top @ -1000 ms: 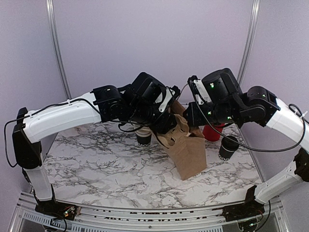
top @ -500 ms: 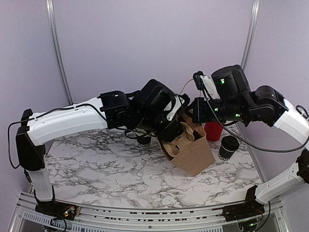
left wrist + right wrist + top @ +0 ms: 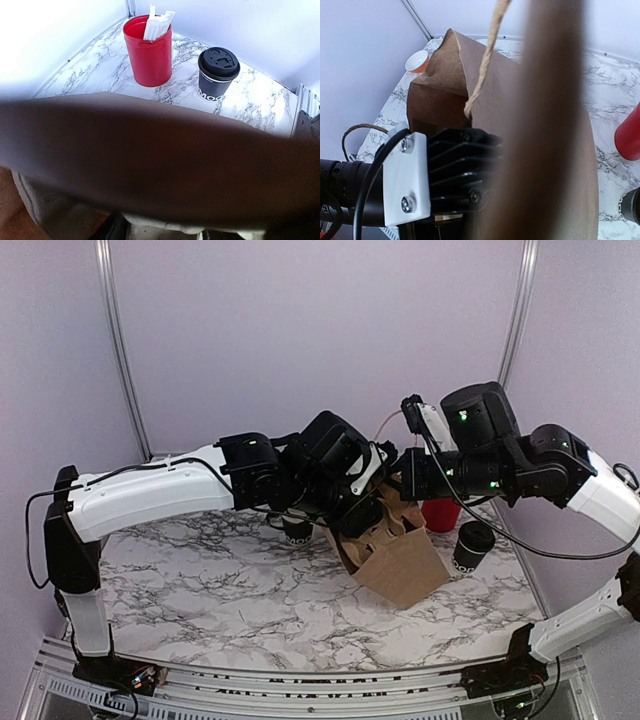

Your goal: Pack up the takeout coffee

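Left gripper (image 3: pixel 352 508) sits at the mouth of the bag (image 3: pixel 400 565), its camera blocked by brown paper, so I cannot tell whether its jaws grip anything. The right gripper (image 3: pixel 398 480) meets it there, jaws closed together. The marble table (image 3: pixel 220 580) carries the tilted brown bag. Behind it stands a red can (image 3: pixel 148 52) holding white packets (image 3: pixel 157 22). Just beside the can, apart from both grippers, the lidded coffee (image 3: pixel 218 72) stands upright. A lidless cup (image 3: pixel 297 530) sits under the left arm.

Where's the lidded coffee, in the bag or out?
Out. The lidded coffee stands upright on the marble table beside the red cylinder, outside the bag.
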